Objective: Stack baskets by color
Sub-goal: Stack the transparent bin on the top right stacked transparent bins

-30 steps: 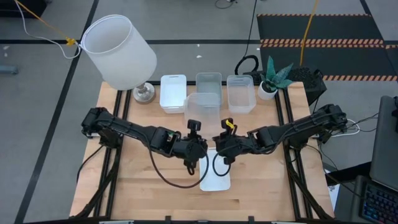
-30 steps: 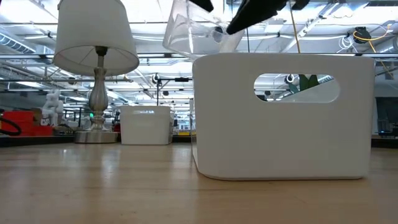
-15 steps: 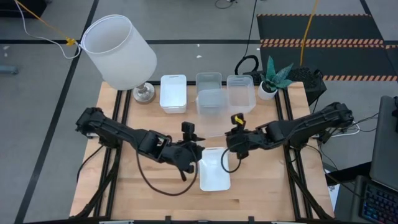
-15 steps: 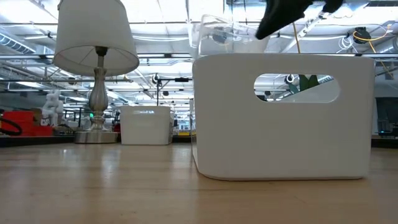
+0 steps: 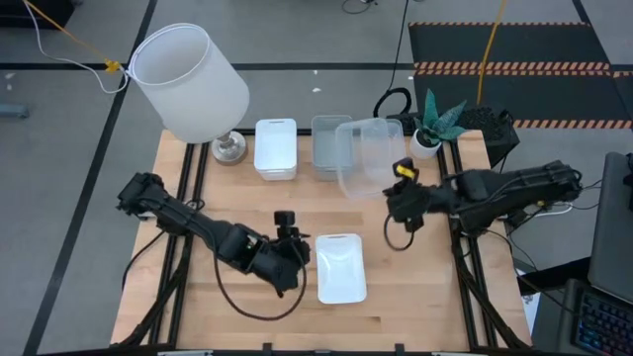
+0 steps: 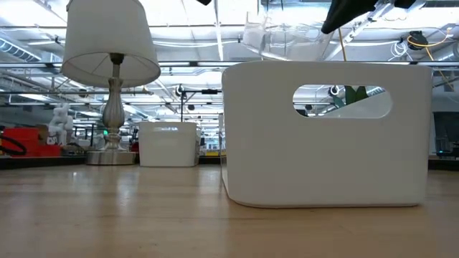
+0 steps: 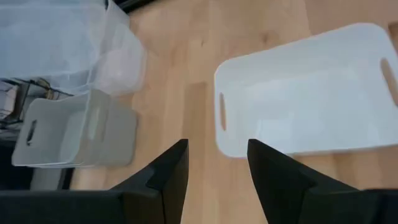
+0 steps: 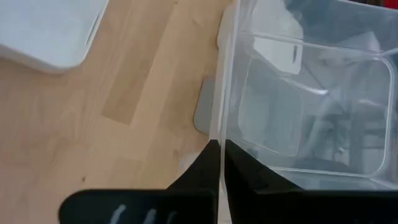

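Above the back row, your right gripper pinches a clear basket's rim, carrying it over the clear stack. Left gripper, fingers spread, waits beside the lone white basket, which remains unstacked.

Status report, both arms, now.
Right gripper shut on clear basket, carried above back row. Left gripper open, empty, beside white basket. Nothing in the way.
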`<state>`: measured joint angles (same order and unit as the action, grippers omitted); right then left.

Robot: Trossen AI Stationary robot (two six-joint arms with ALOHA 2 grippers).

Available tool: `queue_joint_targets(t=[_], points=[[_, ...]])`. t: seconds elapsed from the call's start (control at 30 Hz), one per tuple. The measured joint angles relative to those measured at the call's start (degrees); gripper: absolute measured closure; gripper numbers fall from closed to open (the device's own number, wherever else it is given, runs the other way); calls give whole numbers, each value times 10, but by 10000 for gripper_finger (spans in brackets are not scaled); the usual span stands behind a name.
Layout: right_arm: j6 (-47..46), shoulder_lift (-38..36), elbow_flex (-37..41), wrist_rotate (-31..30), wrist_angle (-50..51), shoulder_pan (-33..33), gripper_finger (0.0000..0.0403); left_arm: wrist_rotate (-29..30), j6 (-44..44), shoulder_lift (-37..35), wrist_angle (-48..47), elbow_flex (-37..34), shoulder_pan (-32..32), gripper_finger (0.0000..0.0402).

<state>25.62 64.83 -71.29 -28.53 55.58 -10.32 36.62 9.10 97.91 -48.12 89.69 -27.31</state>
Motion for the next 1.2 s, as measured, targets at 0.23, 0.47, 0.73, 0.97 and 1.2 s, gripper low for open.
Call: queue_joint_targets(t=[0.23,0.47,0.73,0.97,1.2], points=[[75,-49,0,63,1,97,403,4,-6,0,173,-103,-21,234],[146,-63,-7,119,-9,204,403,3,-32,0,313,-163,-31,234],[157,-60,-15,180,-4,307,403,-7,-45,-1,376,-186,-30,234],[156,-43,-15,214,18,350,403,-7,-43,-1,378,-186,-30,234],[143,-23,-15,216,27,364,403,-7,-41,-1,378,-186,-30,234]])
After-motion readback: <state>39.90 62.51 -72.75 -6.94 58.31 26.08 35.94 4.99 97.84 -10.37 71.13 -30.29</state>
